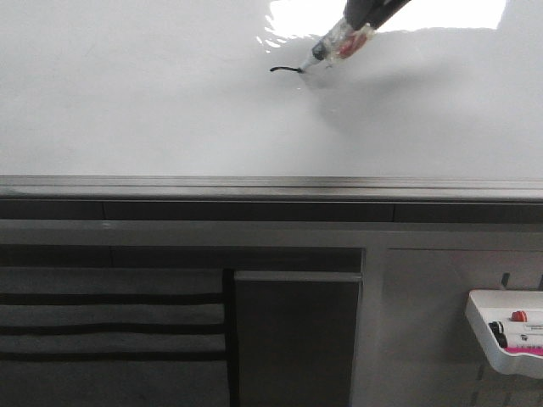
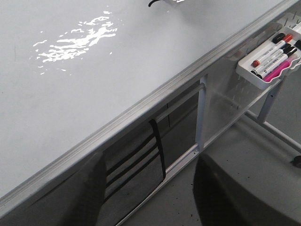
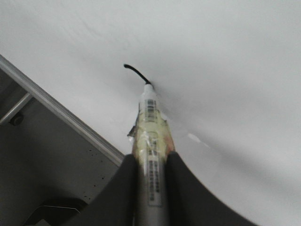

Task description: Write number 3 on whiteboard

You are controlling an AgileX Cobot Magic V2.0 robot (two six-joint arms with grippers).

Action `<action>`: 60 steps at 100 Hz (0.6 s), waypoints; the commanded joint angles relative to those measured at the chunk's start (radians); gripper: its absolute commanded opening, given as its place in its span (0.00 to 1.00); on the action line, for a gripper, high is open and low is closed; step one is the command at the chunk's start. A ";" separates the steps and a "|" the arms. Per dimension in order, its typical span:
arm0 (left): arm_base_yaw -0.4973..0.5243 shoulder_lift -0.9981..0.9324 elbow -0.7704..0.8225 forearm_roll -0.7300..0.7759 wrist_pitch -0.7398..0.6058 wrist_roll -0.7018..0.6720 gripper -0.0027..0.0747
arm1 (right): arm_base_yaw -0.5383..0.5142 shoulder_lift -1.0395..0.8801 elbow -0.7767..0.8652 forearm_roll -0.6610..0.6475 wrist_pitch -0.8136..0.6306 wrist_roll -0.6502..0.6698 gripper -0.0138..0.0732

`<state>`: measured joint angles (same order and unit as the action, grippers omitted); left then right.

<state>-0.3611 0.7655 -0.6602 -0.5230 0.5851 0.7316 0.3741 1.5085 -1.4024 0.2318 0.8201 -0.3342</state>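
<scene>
Where the front view looks over the table, the whiteboard [image 1: 170,102] fills the upper half: glossy white, bright glare at its far edge, grey metal edge strip [image 1: 271,182] along the near side. Black marker stroke [image 1: 286,69], short and curved, lies on the board near the middle, toward the far side; only this partial line of the number 3 shows. Marker [image 1: 333,47], clear-wrapped with a red patch, slants down from the upper right, tip touching the stroke's right end. Right gripper [image 1: 373,10] is dark and cut by the frame's top, closed around the marker's upper body. White tray [image 1: 488,335] hangs below the board at lower right, holding markers; its labels are too small to read.

Left wrist view: whiteboard [image 2: 94,94] with scattered glare, edge strip running diagonally. Stroke's end [image 2: 155,3] shows at the frame edge. White tray [image 2: 249,75] holds several markers, red-capped, black-capped and pink; print on the barrels is illegible. Left gripper fingers [image 2: 89,197] appear as two dark blurred shapes spread wide apart, nothing between them, off the board's near edge.

Right wrist view: right gripper [image 3: 151,174] clamps the marker [image 3: 151,136] between two dark fingers. Barrel carries a barcode-like label and small print, unreadable. White tip meets the black stroke [image 3: 135,72] on the whiteboard [image 3: 225,70].
</scene>
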 commanded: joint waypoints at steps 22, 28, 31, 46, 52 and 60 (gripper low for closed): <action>0.004 -0.006 -0.028 -0.031 -0.047 -0.010 0.53 | 0.061 -0.005 0.059 -0.017 -0.190 0.011 0.20; 0.004 -0.006 -0.028 -0.031 -0.047 -0.010 0.53 | 0.048 -0.010 0.057 -0.021 -0.153 0.011 0.20; 0.004 -0.006 -0.028 -0.031 -0.047 -0.010 0.53 | 0.042 -0.014 0.057 -0.023 -0.123 0.011 0.20; 0.004 -0.006 -0.028 -0.031 -0.047 -0.010 0.53 | 0.012 -0.044 0.083 -0.036 0.004 0.008 0.20; 0.004 -0.006 -0.028 -0.031 -0.047 -0.010 0.53 | 0.023 -0.046 0.105 -0.023 0.007 0.008 0.20; 0.004 -0.006 -0.028 -0.031 -0.047 -0.010 0.53 | 0.060 -0.041 0.136 -0.022 -0.051 0.008 0.20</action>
<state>-0.3611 0.7633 -0.6602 -0.5230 0.5851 0.7316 0.4043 1.5011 -1.2726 0.2081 0.8419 -0.3288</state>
